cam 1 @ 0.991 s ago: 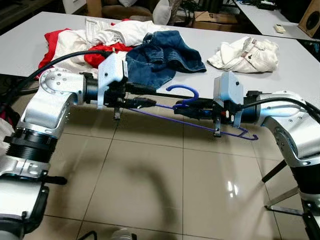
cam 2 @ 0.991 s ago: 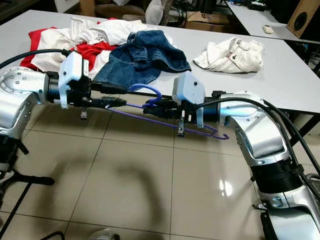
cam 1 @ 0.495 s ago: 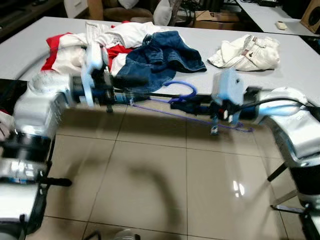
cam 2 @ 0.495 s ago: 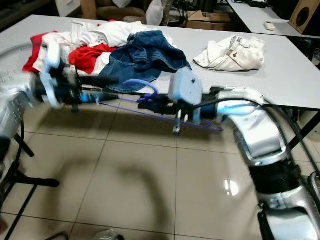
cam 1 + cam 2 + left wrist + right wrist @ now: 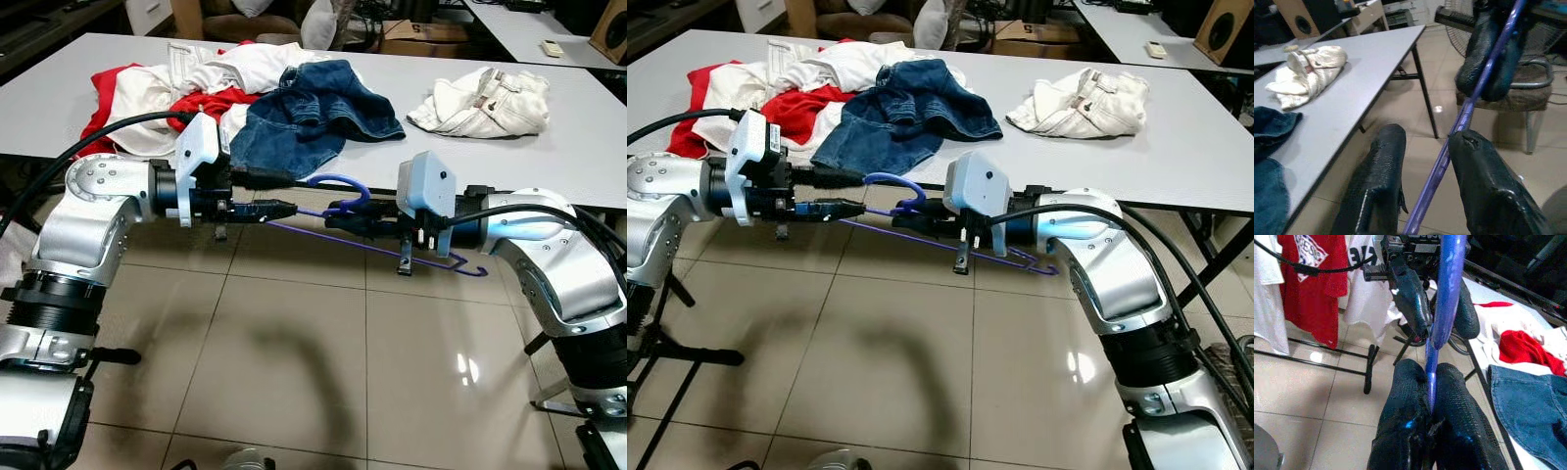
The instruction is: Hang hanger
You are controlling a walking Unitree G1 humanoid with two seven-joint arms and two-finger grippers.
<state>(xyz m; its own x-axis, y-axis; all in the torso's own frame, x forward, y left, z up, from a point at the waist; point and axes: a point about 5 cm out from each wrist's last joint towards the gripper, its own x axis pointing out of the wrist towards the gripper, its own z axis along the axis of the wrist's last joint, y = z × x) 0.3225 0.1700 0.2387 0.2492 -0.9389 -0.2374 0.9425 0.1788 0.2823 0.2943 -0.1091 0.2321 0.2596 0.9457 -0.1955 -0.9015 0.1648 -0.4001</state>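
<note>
While both arms reach toward each other above the floor, this is how things lie:

Table (image 5: 88, 108): wide, grey, running across the far side behind both arms, with clothes on it.
Floor (image 5: 284, 343): pale glossy tiles below the arms.
Clothes heap (image 5: 186, 83): red and white garments bunched on the table's left part.
Jeans (image 5: 313, 113): blue denim beside the heap, one end lying flat just short of the near table edge.
White garment (image 5: 485, 103): crumpled, well apart on the table's right part.
Hanger (image 5: 377, 235): thin, purple, held in the air between the two arms in front of the table, its hook (image 5: 338, 186) curving upward near the middle.
Right pincer (image 5: 1426, 396): fingers pressed together on the hanger's wire, just below the hook.
Left pincer (image 5: 1425, 166): fingers spread; the hanger's rod runs through the gap, close against one finger, and contact cannot be judged.
</note>
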